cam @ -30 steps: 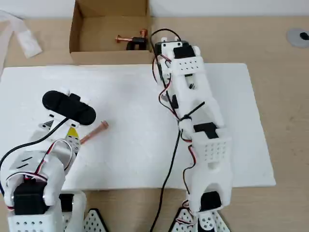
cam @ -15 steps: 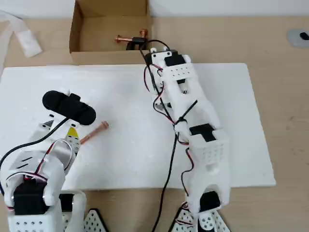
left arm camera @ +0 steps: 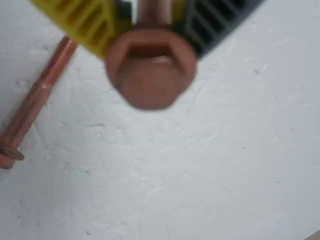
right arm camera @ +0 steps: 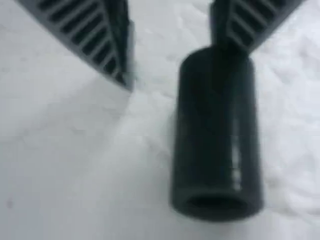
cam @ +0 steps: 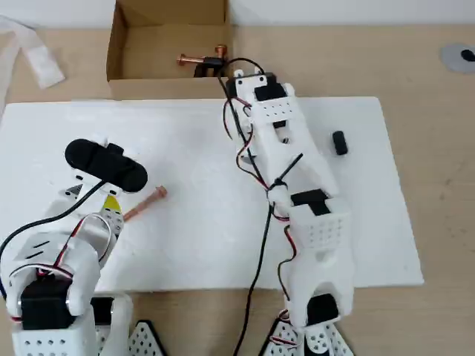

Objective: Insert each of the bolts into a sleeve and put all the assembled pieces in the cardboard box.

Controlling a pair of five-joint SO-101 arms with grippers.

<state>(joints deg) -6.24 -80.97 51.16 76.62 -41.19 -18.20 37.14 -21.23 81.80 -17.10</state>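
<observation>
Pulling back from the cardboard box [cam: 119, 46], the right arm has swung leftward, and a loose sleeve [cam: 339, 142] is now showing on the foam sheet [cam: 200, 245] beside it; over on the left, the left gripper [left arm camera: 150, 17] is clamping a copper bolt [left arm camera: 150, 70] between its yellow and dark jaws, head poking out past the tips; a second bolt [left arm camera: 34, 107] is lying on the foam off to one side of those jaws; the right gripper [right arm camera: 170, 55] is sitting with jaws parted, nothing between them, a black sleeve [right arm camera: 216, 135] lying at one fingertip, outside the gap.
</observation>
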